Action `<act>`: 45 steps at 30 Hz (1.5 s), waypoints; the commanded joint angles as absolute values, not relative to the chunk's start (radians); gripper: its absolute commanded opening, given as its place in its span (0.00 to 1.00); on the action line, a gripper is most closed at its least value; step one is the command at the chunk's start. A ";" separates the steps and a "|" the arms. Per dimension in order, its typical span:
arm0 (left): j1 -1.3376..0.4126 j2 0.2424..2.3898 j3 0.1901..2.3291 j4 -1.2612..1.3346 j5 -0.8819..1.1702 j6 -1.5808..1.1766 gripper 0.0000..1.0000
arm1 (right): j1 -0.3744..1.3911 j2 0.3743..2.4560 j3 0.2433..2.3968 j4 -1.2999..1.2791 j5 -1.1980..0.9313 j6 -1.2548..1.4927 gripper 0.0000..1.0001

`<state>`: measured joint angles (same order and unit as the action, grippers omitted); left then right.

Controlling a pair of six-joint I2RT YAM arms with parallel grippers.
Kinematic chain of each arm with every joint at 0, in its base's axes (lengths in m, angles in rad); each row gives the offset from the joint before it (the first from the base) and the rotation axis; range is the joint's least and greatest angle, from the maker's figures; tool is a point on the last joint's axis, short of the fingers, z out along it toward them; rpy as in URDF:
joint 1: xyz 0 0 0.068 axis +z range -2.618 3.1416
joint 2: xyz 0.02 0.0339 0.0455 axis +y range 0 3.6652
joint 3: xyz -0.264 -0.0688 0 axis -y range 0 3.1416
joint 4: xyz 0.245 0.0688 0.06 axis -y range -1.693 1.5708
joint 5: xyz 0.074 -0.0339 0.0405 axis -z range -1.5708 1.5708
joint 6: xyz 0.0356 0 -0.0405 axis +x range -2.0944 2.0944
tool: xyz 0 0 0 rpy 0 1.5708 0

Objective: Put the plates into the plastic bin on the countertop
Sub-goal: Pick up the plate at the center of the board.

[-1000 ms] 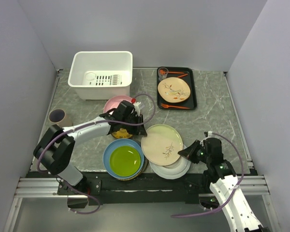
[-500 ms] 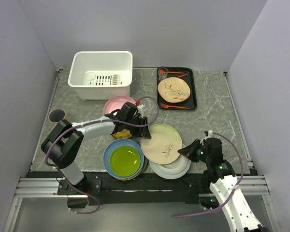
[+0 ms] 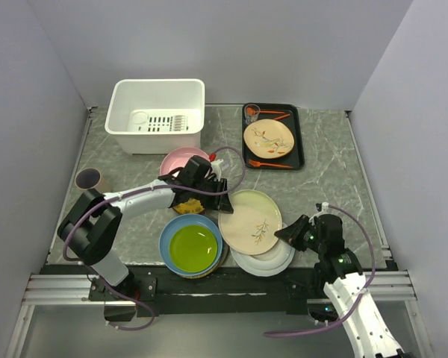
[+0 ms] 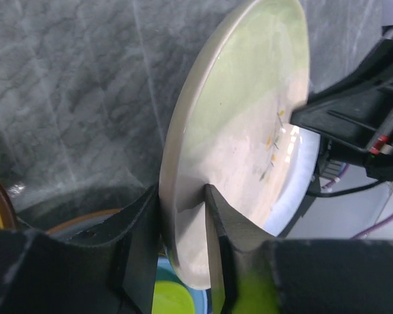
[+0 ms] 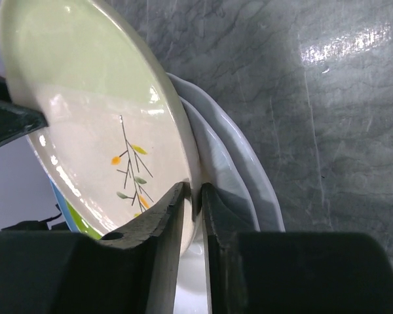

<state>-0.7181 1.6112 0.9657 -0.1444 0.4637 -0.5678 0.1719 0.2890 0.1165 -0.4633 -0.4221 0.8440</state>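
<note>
The cream-and-green sprig plate [image 3: 250, 222] lies tilted on stacked white plates [image 3: 275, 259]. My left gripper [image 3: 224, 201] is shut on its left rim; in the left wrist view the jaws [image 4: 182, 229] straddle the plate [image 4: 242, 131]. My right gripper [image 3: 285, 235] is shut on its right rim, and in the right wrist view [image 5: 198, 209] it pinches the plate [image 5: 85, 98] just above the white plates [image 5: 239, 173]. A lime green plate [image 3: 193, 248] sits in a blue one [image 3: 166, 237]. A pink plate [image 3: 176, 159] lies below the white plastic bin [image 3: 113, 112].
A black tray [image 3: 299, 145] at the back right holds the peach flower plate [image 3: 269, 138] and orange cutlery. A brown cup [image 3: 88, 179] stands at the left. A gold-patterned brown plate [image 3: 185, 206] lies under my left arm. Grey walls close in both sides.
My left gripper has moved only slightly at the sprig plate's left rim. My right gripper has stayed on the right rim.
</note>
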 commanded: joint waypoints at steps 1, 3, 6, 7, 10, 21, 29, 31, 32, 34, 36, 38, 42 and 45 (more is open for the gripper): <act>-0.784 1.551 1.009 -0.100 0.653 -0.583 0.01 | 0.179 0.288 0.112 -0.410 -0.417 0.839 0.25; -0.782 1.548 0.999 -0.083 0.672 -0.587 0.01 | 0.181 0.299 0.115 -0.402 -0.417 0.830 0.25; -0.782 1.536 0.976 -0.051 0.692 -0.601 0.01 | 0.181 0.316 0.117 -0.391 -0.419 0.822 0.25; -0.781 1.531 0.976 -0.049 0.689 -0.603 0.01 | 0.183 0.319 0.117 -0.390 -0.419 0.821 0.25; -0.781 1.509 0.963 -0.051 0.669 -0.606 0.01 | 0.181 0.318 0.124 -0.390 -0.420 0.813 0.25; -0.784 1.548 0.942 0.026 0.776 -0.583 0.01 | 0.183 0.416 0.160 -0.335 -0.416 0.739 0.24; -0.792 1.592 0.982 -0.049 0.773 -0.497 0.12 | 0.181 0.465 0.187 -0.259 -0.406 0.715 0.24; -0.792 1.601 0.986 -0.074 0.778 -0.483 0.18 | 0.181 0.498 0.204 -0.242 -0.410 0.704 0.23; -0.792 1.609 0.988 -0.078 0.778 -0.479 0.23 | 0.181 0.511 0.207 -0.238 -0.414 0.693 0.23; -0.792 1.617 0.983 -0.083 0.787 -0.469 0.22 | 0.181 0.537 0.213 -0.212 -0.420 0.683 0.23; -0.792 1.634 0.986 -0.107 0.787 -0.460 0.10 | 0.181 0.551 0.209 -0.192 -0.425 0.673 0.23; -0.792 1.655 0.992 -0.127 0.788 -0.449 0.01 | 0.181 0.558 0.207 -0.183 -0.433 0.666 0.23; -0.799 1.681 1.011 -0.167 0.784 -0.431 0.01 | 0.181 0.557 0.212 -0.195 -0.439 0.657 0.23; -0.799 1.680 1.041 -0.204 0.741 -0.425 0.01 | 0.181 0.522 0.207 -0.204 -0.436 0.666 0.24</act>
